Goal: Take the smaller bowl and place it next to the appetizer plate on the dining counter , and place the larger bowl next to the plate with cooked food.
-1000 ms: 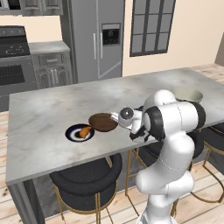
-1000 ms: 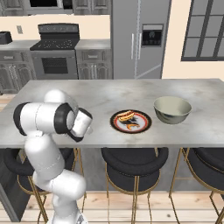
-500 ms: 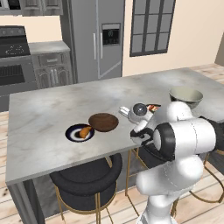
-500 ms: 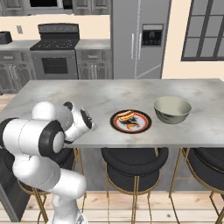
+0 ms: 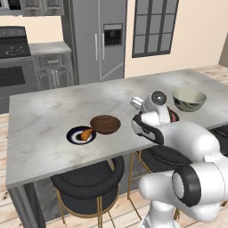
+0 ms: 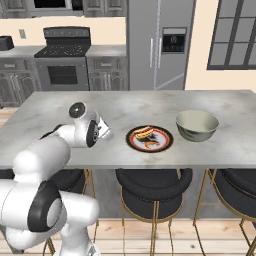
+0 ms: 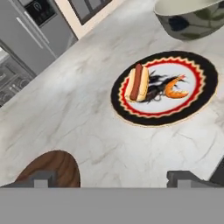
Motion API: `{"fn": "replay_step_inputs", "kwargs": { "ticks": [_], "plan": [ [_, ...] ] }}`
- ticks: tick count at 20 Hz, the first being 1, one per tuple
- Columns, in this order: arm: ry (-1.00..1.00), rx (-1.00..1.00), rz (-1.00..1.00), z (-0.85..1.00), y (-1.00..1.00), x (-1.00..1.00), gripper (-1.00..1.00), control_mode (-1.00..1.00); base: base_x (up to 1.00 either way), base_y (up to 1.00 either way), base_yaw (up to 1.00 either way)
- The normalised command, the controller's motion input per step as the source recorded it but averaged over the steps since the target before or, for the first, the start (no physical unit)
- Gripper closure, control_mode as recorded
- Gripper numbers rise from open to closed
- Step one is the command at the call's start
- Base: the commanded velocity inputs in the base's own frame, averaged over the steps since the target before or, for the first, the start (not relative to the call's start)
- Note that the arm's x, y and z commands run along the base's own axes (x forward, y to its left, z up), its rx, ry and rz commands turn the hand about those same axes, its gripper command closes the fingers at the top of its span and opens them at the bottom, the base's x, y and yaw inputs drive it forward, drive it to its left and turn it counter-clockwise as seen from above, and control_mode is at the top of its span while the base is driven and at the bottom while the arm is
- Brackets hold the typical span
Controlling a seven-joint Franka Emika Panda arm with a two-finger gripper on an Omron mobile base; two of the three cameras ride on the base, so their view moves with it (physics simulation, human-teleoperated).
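A: Now, on the dining counter point(image 5: 49, 120): smaller bowl point(image 5: 105, 124), dark brown wood, sitting just beside the appetizer plate point(image 5: 81, 135), rims touching or nearly so. Seen also at the lower left of the hand view point(image 7: 50, 169).

B: So, first half done?

A: Seemingly, yes. Resting free on the marbled top, nothing holding it.

B: And the larger bowl?

A: Cream inside, olive-mottled outside point(image 6: 197, 125), standing upright just beside the plate with cooked food point(image 6: 149, 138), a dark-rimmed plate with a hot dog and something orange. Close, apparently not touching. In the hand view, bowl point(image 7: 190, 17) at the top right, plate point(image 7: 164, 89) just below it.

B: Already placed, then?

A: Hard to say. By position alone, looks right; no way to tell from here whether set there by the arm or simply sitting there. If not yet handled, still left to grasp and set down.

B: The claw?

A: Gripper point(image 7: 113, 178) spread wide, empty, two dark tips far apart at the bottom of the hand view. Poised above the counter between the brown bowl and the food plate, aimed toward the plate and the cream bowl beyond.
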Motion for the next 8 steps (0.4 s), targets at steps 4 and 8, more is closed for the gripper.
{"fn": "replay_step_inputs", "kwargs": {
  "ticks": [4, 8],
  "plan": [
    [0.03, 0.0, 0.0, 1.0, -0.04, -0.75, -1.0, -1.0, 0.0, 0.0, 0.0],
    [0.04, 0.0, 0.0, 1.0, 0.0, -1.0, -1.0, -1.0, 0.0, 0.0, 0.0]
  ]
}}
